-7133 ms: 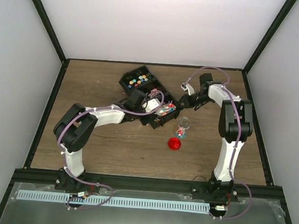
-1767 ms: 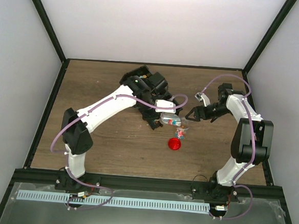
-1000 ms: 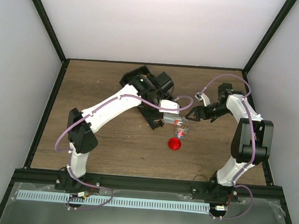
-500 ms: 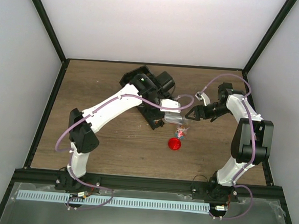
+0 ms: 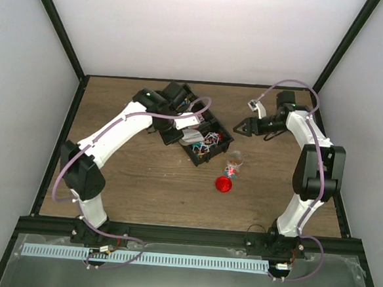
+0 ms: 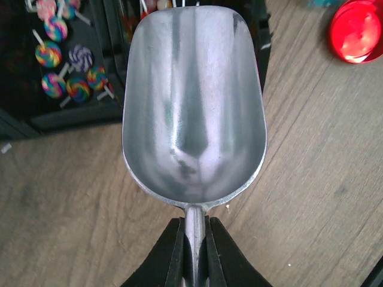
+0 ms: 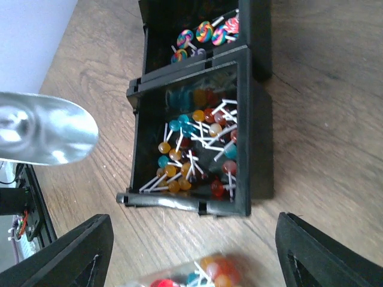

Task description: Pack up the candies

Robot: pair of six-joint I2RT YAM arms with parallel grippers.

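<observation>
Now, with your left gripper clenched on the empty scoop and your right gripper released, a steep dig could flick candies over the tray wall.

I am watching a silvery metal scoop hovering mid-frame by the black bins, a red lid lying below-right on the wooden table.

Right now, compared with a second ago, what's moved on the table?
The left gripper, shut on the scoop, pulled back from the jar toward the far left; the empty scoop now hangs beside the black bin. The right gripper, open, drew away from the jar toward the far edge. Jar, red lid and bin stayed put.
</observation>
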